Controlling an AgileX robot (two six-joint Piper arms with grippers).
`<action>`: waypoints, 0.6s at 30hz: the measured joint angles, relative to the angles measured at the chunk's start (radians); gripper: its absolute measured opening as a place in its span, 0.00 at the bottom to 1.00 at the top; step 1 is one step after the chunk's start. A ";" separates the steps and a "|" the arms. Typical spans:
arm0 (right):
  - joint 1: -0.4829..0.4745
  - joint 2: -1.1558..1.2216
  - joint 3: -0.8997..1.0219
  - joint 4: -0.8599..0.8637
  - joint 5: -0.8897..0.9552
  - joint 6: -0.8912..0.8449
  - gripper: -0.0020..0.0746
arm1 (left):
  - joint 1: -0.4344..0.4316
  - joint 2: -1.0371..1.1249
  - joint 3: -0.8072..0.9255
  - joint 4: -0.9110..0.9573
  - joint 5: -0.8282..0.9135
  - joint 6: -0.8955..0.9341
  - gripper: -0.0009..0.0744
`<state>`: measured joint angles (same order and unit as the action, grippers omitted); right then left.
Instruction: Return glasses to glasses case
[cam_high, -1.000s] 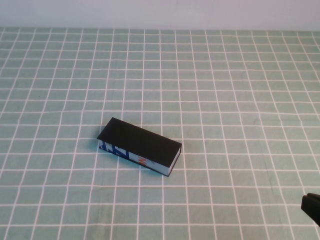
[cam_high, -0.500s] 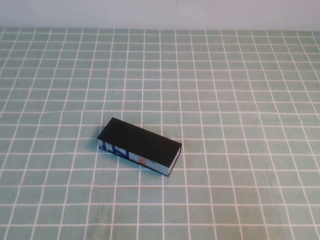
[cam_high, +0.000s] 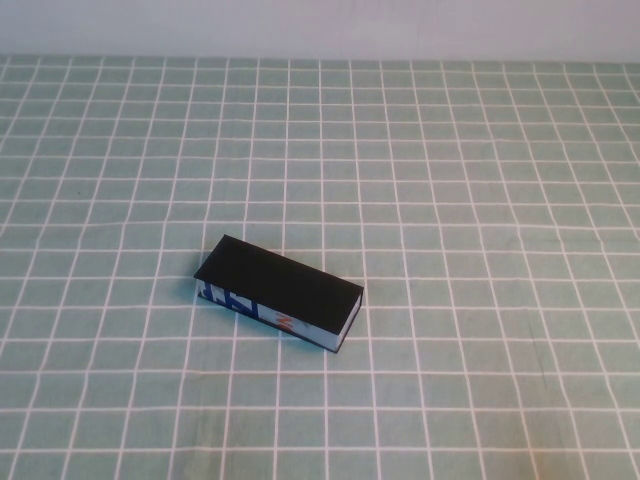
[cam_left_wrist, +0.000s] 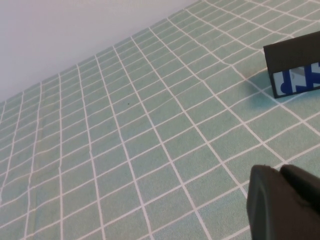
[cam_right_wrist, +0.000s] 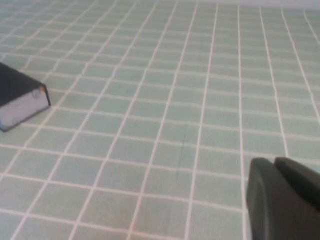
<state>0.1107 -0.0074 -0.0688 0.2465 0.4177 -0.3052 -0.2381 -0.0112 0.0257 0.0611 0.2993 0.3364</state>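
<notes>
The high view shows the glasses case (cam_high: 279, 291) alone on the green checked tablecloth (cam_high: 480, 200), lid shut, lying at a slant to the grid lines; neither arm appears in it. The wrist views supply what it lacks. In the left wrist view the left gripper (cam_left_wrist: 284, 202) shows as a dark mass at the picture's edge, its two fingers pressed together with only a seam between them, low over the cloth and holding nothing. One end of the case (cam_left_wrist: 295, 64) lies well ahead of it and off to one side, apart from it. In the right wrist view the right gripper (cam_right_wrist: 283, 200) appears the same way, its fingers closed tight and empty, with the opposite end of the case (cam_right_wrist: 22, 100) far ahead and to the other side, well clear of it.

The case is a long rectangular box with a flat black lid covering the whole top. Its long side is white with blue block markings and a small orange-red mark, seen in the high view; the left wrist view gives the blue pattern on white more plainly, while the right wrist view shows a pale, nearly plain end face. The glasses are not visible in any view.
</notes>
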 joint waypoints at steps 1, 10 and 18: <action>0.000 0.000 0.013 -0.025 0.012 0.034 0.01 | 0.000 0.000 0.000 0.000 0.000 0.000 0.01; 0.000 0.000 0.087 -0.129 -0.023 0.174 0.01 | 0.000 0.000 0.000 0.000 0.000 0.000 0.01; -0.001 0.000 0.094 -0.132 -0.057 0.177 0.01 | 0.000 0.000 0.000 0.000 0.002 0.000 0.01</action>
<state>0.1099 -0.0074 0.0255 0.1140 0.3604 -0.1282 -0.2381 -0.0112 0.0257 0.0611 0.3011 0.3364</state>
